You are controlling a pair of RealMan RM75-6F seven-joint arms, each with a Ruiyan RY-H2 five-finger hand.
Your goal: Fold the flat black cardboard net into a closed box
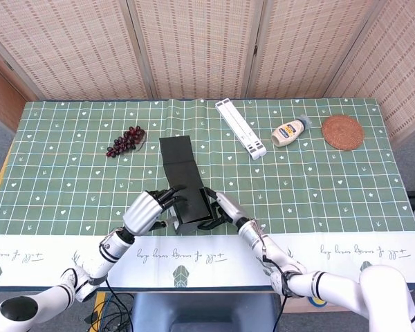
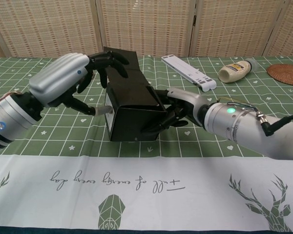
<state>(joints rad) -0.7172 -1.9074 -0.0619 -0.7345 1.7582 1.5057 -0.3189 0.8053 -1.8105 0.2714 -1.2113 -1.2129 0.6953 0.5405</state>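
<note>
1. Cardboard box (image 2: 134, 105), black and partly folded, sits on the tabletop (image 1: 318, 187) near the front edge, between the two hands; its body is formed, and a long flap (image 1: 177, 152) rises up behind it.
2. Left hand (image 2: 71, 78) arches over the box's left top edge, dark fingers (image 2: 110, 61) curled down onto the upper face, thumb reaching to the white-labelled left side wall. It presses on the box; whether it truly grips is hard to tell.
3. Right hand (image 2: 178, 109) is against the box's right side, fingers wrapped along the lower front corner, holding the box in place. In the head view this hand (image 1: 221, 207) lies just beside the box's right wall.
4. Green checked cloth (image 1: 69, 180) covers the tabletop, with a white printed border (image 2: 146, 185) running along the near edge.
5. Bunch of dark grapes (image 1: 126, 140) lies to the rear left of the flap, well apart from the hands.
6. White slatted rack (image 1: 241, 128) lies diagonally behind and to the right of the box.
7. Squeeze bottle (image 1: 290, 131), on its side, rests just beyond the rack, and a round woven coaster (image 1: 343, 132) sits near it toward the right edge.
8. Folding woven screens (image 1: 194, 48) stand behind the tabletop.
</note>
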